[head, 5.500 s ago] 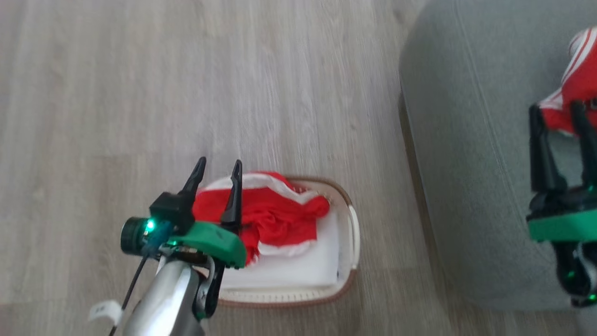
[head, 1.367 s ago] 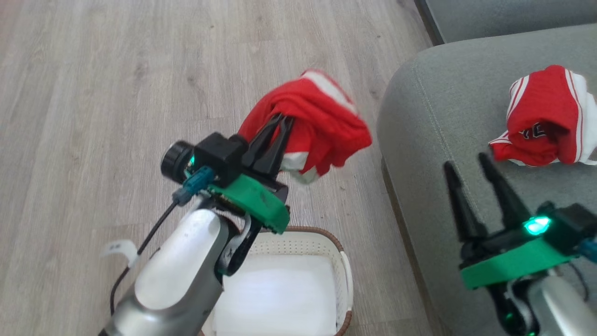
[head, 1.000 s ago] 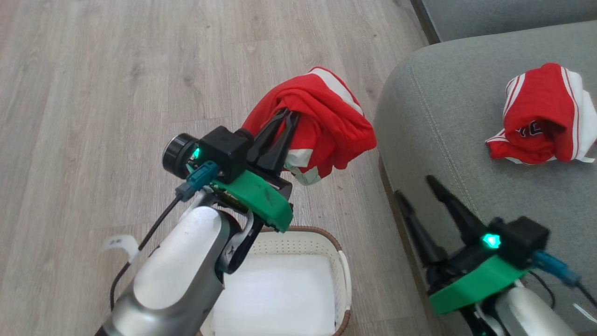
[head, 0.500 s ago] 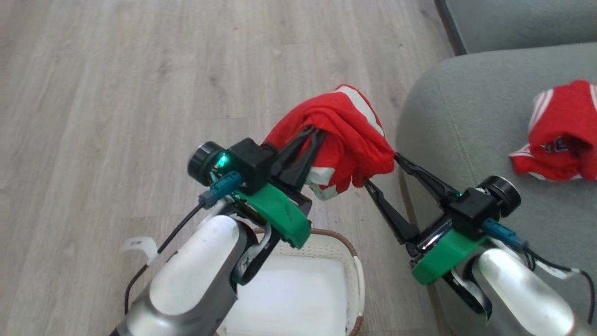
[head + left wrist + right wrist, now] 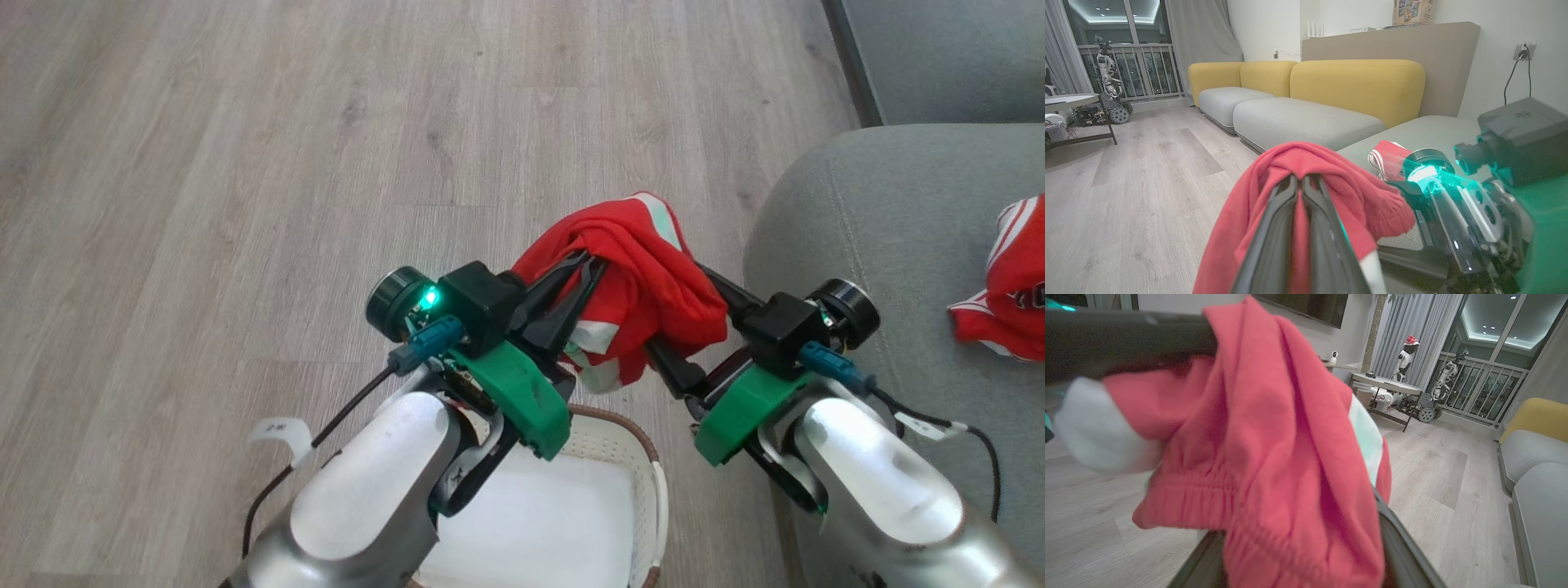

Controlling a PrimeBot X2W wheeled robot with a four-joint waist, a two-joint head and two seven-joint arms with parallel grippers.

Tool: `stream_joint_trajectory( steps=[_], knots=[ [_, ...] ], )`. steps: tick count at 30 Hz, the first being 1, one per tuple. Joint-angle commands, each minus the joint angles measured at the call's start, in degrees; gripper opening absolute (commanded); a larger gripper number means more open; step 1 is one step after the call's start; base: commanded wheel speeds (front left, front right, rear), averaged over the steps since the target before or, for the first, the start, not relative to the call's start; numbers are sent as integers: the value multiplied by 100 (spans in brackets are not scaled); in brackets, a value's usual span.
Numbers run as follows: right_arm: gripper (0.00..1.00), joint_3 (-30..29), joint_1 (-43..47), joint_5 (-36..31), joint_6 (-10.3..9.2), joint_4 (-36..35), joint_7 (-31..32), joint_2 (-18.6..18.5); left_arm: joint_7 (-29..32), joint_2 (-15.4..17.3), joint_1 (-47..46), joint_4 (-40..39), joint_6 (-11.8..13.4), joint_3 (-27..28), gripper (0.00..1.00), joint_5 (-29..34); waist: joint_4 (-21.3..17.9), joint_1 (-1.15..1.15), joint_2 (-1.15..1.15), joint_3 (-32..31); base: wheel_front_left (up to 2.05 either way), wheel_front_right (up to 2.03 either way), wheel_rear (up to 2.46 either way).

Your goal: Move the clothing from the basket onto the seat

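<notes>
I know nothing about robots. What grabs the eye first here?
A bright red garment hangs above the wood floor, pinched in the shut left tool, with the open right tool spread around its other side. A second red garment lies on the grey seat at right.

Two red garments (image 5: 653,286) (image 5: 1012,302), one basket (image 5: 630,425), one seat (image 5: 857,245), two pincers (image 5: 589,265) (image 5: 692,325)

Pale grey wood-plank floor (image 5: 245,163) carries oval cream-white perforated plastic basket (image 5: 608,445), brown woven rim. Near it, grey-green fabric sofa seat (image 5: 882,229); crumpled red white-striped jersey garment (image 5: 1008,302) lies on seat.
</notes>
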Motion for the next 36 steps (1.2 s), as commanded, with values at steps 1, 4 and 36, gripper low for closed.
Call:
stream_joint_trajectory(
  steps=[1, 4, 36],
  knots=[
    [100, 29, -217, 38, -1, -110, -29, 41, -7, 10, -320, -176, -1, 211, 0, -22, 11, 0, 0, 3, 0, 0, 0],
    [87, 52, -239, 87, -1, -53, -29, 89, -7, 29, -311, -172, 22, 209, 0, -28, 20, 0, 0, 11, 0, 0, 0],
    [0, -1954, 635, 702, -1, -1463, -29, -228, -274, 54, 70, -66, 144, 68, 100, -271, -1327, 0, 0, 158, 0, 0, 0]
  ],
)
